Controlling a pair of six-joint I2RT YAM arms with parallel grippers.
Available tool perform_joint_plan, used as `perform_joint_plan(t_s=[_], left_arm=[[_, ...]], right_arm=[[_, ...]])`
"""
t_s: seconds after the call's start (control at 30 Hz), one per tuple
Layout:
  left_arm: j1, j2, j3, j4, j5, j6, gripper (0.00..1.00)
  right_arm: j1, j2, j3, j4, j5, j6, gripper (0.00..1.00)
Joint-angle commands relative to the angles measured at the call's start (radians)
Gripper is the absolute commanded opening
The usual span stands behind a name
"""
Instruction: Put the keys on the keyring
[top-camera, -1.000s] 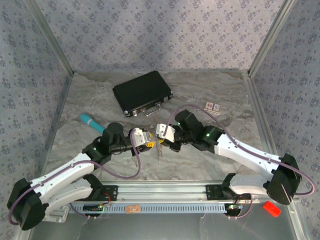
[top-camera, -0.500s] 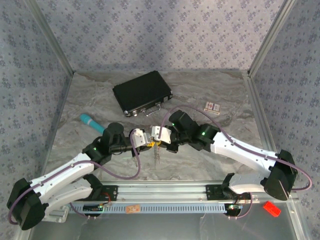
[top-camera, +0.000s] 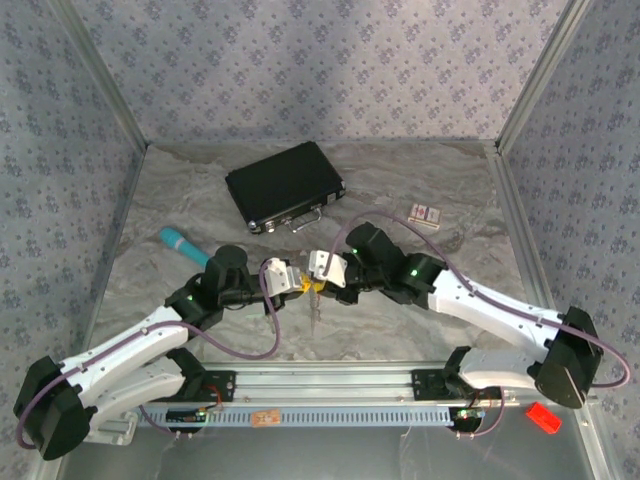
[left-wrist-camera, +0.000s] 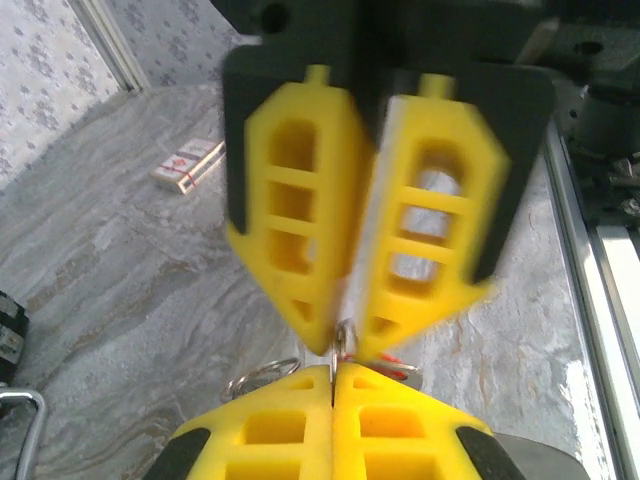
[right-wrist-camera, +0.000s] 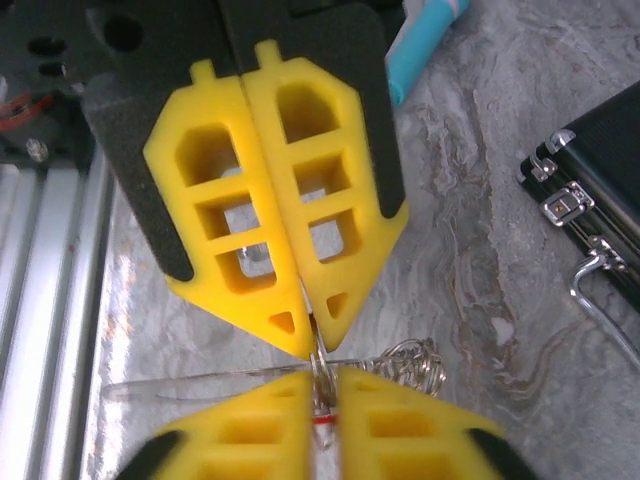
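The left tool (top-camera: 299, 286) and the right tool (top-camera: 320, 282) meet tip to tip above the middle of the desk (top-camera: 400, 180), just in front of the arms' rail, and the keys (top-camera: 317, 305) hang from that meeting point as a thin dangling bunch. From the left wrist, the left tool's yellow pads (left-wrist-camera: 270, 430) are pressed flat together, clenched on a sliver of metal that rises from their tips into the tips of the right tool opposite. The right tool's pads (left-wrist-camera: 300, 230) stand a narrow slit apart with that metal in the slit, and I cannot tell whether they grip it or have let go. Thin wire loops (left-wrist-camera: 262, 375) and a bit of red (left-wrist-camera: 398, 368) poke out on either side of the pinch. From the right wrist, a metal stem with a red mark (right-wrist-camera: 320, 420) sits between that tool's own pads, a pale blurred blade (right-wrist-camera: 200, 385) sticks out sideways, and a tangle of wire (right-wrist-camera: 410, 360) lies just beside the tips. On the far part of the desk lies a black case (top-camera: 285, 185) with silver latches, closed, bearing no lettering I can read. A teal stick (top-camera: 183, 245) lies near the left arm. A small flat box (top-camera: 426, 213) with red print lies toward the right, its print too small to read.
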Motion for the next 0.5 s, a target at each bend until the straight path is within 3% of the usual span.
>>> perform_joint_plan(t_s=[0.0, 0.23, 0.47], left_arm=[[-0.003, -0.02, -0.05, 0.162, 0.021, -0.062, 0.0], [-0.003, -0.034, -0.122, 0.318, 0.038, -0.11, 0.0], [-0.004, -0.039, -0.125, 0.31, 0.059, -0.113, 0.0]], right_arm=[[-0.062, -0.065, -0.107, 0.172, -0.151, 0.081, 0.29], [-0.102, -0.091, -0.253, 0.403, -0.24, 0.164, 0.36], [-0.105, -0.092, -0.255, 0.42, -0.238, 0.16, 0.35]])
